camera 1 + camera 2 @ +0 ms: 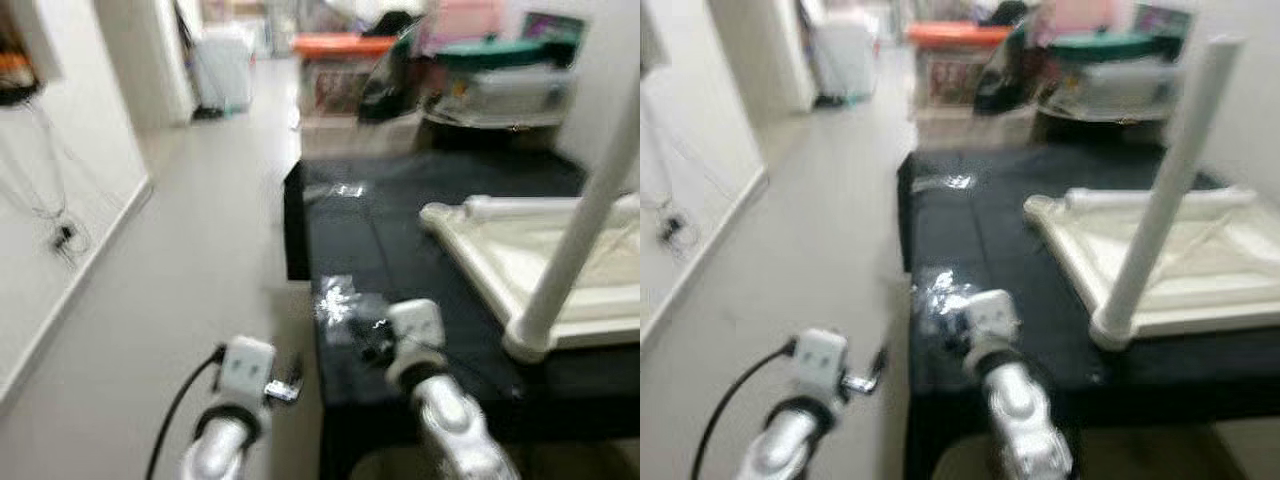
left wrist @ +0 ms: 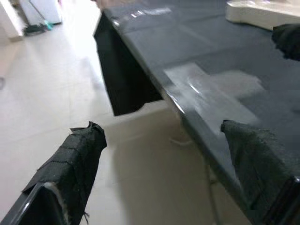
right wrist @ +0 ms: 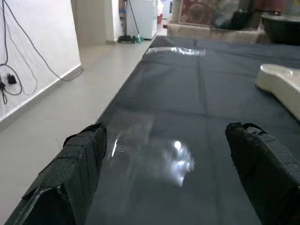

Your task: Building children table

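The children's table (image 1: 545,270), cream-white, is seen lying upside down on the right part of the black worktop (image 1: 380,240), with one white leg (image 1: 585,215) standing upright at its near corner. Clear tape is stuck near the worktop's front left edge. The right pincer (image 3: 166,164) is held over the worktop by that tape, fingers spread wide and holding nothing. The left pincer (image 2: 161,161) is held beside the worktop's edge, over the pale floor (image 1: 200,260), likewise wide apart and empty
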You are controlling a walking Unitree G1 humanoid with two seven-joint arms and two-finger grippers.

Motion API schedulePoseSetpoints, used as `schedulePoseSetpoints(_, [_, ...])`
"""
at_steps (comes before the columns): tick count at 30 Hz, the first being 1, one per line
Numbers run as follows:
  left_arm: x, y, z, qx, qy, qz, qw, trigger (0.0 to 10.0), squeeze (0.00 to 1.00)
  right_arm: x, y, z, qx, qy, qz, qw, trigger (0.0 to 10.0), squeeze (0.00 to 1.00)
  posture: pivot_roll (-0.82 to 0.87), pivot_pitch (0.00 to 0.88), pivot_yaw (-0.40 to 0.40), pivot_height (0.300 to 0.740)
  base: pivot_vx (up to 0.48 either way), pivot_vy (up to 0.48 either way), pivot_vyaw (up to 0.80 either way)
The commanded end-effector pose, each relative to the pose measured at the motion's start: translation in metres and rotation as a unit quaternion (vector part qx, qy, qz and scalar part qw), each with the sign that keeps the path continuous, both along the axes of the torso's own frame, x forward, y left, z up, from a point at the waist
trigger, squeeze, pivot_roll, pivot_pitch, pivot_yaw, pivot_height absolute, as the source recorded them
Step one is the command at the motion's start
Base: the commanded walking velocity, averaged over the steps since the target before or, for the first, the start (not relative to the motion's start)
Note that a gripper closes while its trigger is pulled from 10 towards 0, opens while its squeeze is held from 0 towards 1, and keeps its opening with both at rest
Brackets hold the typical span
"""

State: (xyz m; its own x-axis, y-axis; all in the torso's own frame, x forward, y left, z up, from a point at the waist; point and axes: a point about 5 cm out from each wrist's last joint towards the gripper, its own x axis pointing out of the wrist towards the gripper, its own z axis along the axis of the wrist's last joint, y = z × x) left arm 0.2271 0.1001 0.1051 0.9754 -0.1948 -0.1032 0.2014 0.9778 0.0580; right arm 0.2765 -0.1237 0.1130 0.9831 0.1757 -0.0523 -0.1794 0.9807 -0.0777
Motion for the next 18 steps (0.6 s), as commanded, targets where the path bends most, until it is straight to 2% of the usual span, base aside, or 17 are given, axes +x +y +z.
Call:
schedulePoseSetpoints(1, [0.000,0.006,-0.002,0.010,0.004,0.009,1.000,10.0,0.00,0.003,0.008,0.008,0.022,-0.018,0.011,1.000,10.0,0.00,0.06,0.000,-0.034,0.740,0.326,0.000,0.00])
schedulePoseSetpoints(5, [0.000,0.007,-0.002,0.010,0.006,0.013,1.000,10.0,0.00,0.010,0.008,0.019,0.019,-0.037,0.008,0.999,10.0,0.00,0.06,0.000,-0.038,0.740,0.326,0.000,0.00])
schedulePoseSetpoints(8, [-0.001,0.008,-0.004,0.004,0.017,0.022,1.000,10.0,0.00,0.036,0.002,0.047,-0.009,-0.077,-0.016,0.997,10.0,0.00,0.07,0.000,-0.045,0.740,0.000,0.000,0.00])
schedulePoseSetpoints(11, [-0.001,0.008,-0.004,0.004,0.019,0.021,1.000,10.0,0.00,0.043,0.000,0.053,-0.016,-0.085,-0.023,0.996,10.0,0.00,0.07,0.000,-0.045,0.740,0.000,0.000,0.00])
schedulePoseSetpoints(13, [-0.002,0.007,-0.004,0.005,0.019,0.019,1.000,10.0,0.00,0.058,-0.005,0.065,-0.023,-0.091,-0.040,0.995,10.0,0.00,0.07,0.000,-0.052,0.740,0.000,0.000,0.00])
schedulePoseSetpoints(14, [-0.002,0.007,-0.004,0.005,0.019,0.019,1.000,10.0,0.00,0.058,-0.005,0.065,-0.023,-0.091,-0.040,0.995,10.0,0.00,0.07,0.000,-0.052,0.740,0.000,0.000,0.00])
schedulePoseSetpoints(15, [-0.003,0.006,-0.003,0.005,0.018,0.018,1.000,10.0,0.00,0.068,-0.008,0.070,-0.025,-0.089,-0.051,0.994,10.0,0.00,0.07,0.000,-0.054,0.740,0.000,0.000,0.00])
schedulePoseSetpoints(16, [-0.003,0.006,-0.003,0.005,0.018,0.018,1.000,10.0,0.00,0.068,-0.008,0.070,-0.025,-0.089,-0.051,0.994,10.0,0.00,0.07,0.000,-0.054,0.740,0.000,0.000,0.00])
schedulePoseSetpoints(18, [-0.005,0.004,-0.002,0.005,0.018,0.017,1.000,10.0,0.00,0.081,-0.013,0.076,-0.029,-0.083,-0.067,0.994,10.0,0.00,0.07,0.000,-0.057,0.740,0.000,0.000,-0.57])
